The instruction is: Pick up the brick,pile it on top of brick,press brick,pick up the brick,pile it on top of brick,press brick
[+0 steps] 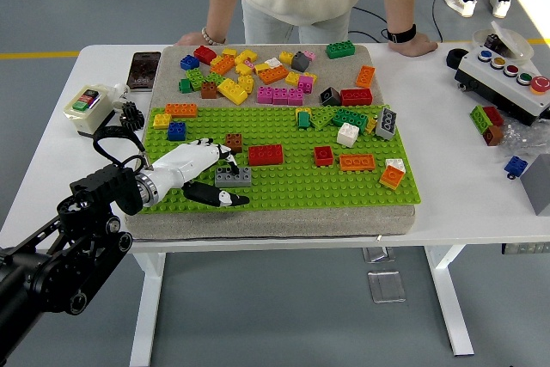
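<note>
Presently logged, left hand (199, 169): white-shelled, reaching in from the lower left over the green baseplate (284, 180); fingers (215, 150) lay loosely curved over the near-left studs, their tips at the middle of the grey brick (233, 177); black thumb (215, 196) stretched along the plate just in front of that brick; whether the brick was truly pinched or merely touched could not be told, the tips covering part of its far side.

Grey brick: seated flat on the baseplate, near-left quarter; long axis left to right, parallel with the table's near edge; studs facing up.

Red brick (265, 155): just behind and right of the grey one, apart from it, long axis also left to right; brown brick (233, 141): small, just behind the fingertips.

Baseplate: resting on a grey pad (258, 221) upon the white table (464, 204); loose bricks of many colours heaped along the pad's far part.

Person: stood at the far side; one hand (412, 45) resting on the table's far edge, the other (185, 39) at the pad's far left corner; neither held anything.

Phone (143, 70): far left of the pad.
</note>
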You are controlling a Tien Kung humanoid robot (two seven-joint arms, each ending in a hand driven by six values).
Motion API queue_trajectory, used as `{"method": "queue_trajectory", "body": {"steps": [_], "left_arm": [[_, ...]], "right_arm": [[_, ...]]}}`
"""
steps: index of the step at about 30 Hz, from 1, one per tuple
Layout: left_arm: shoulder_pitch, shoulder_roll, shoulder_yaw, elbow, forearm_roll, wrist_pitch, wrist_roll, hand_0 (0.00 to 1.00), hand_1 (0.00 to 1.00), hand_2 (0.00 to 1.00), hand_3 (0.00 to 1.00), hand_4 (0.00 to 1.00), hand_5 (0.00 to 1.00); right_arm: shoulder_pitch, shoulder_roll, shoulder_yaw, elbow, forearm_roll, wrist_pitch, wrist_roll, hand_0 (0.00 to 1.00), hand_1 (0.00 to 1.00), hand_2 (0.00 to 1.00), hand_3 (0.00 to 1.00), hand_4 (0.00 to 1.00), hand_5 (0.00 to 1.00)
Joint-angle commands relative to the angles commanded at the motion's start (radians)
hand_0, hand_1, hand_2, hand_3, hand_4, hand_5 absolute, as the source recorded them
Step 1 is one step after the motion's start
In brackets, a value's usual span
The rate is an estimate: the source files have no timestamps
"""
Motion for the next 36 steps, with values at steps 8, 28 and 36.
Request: {"method": "queue_trajectory", "body": {"steps": [8, 28, 36], "left_arm": [[0.004, 0.007, -0.007, -0.015, 0.000, -0.006, 0.001, 0.998, 0.907, 0.907, 0.621, 0.998, 0.709], [-0.026, 0.050, -0.076, -0.187, -0.045, -0.007, 0.000, 0.908, 0.805, 0.791, 0.703, 0.998, 0.478], [-0.115, 0.041, 0.008, -0.092, -0.084, 0.075, -0.104, 0.807, 0.752, 0.749, 0.744, 0.940, 0.217]], "right_arm": [[0.001, 0.000, 0.001, 0.000, 0.002, -0.001, 0.001, 0.756, 0.687, 0.733, 0.740, 0.998, 0.642], [0.004, -0.002, 0.000, 0.000, 0.005, -0.004, 0.006, 0.756, 0.687, 0.733, 0.740, 0.998, 0.641], [0.007, -0.003, -0.004, 0.000, 0.003, -0.001, 0.007, 0.757, 0.687, 0.733, 0.740, 0.998, 0.641]]}}
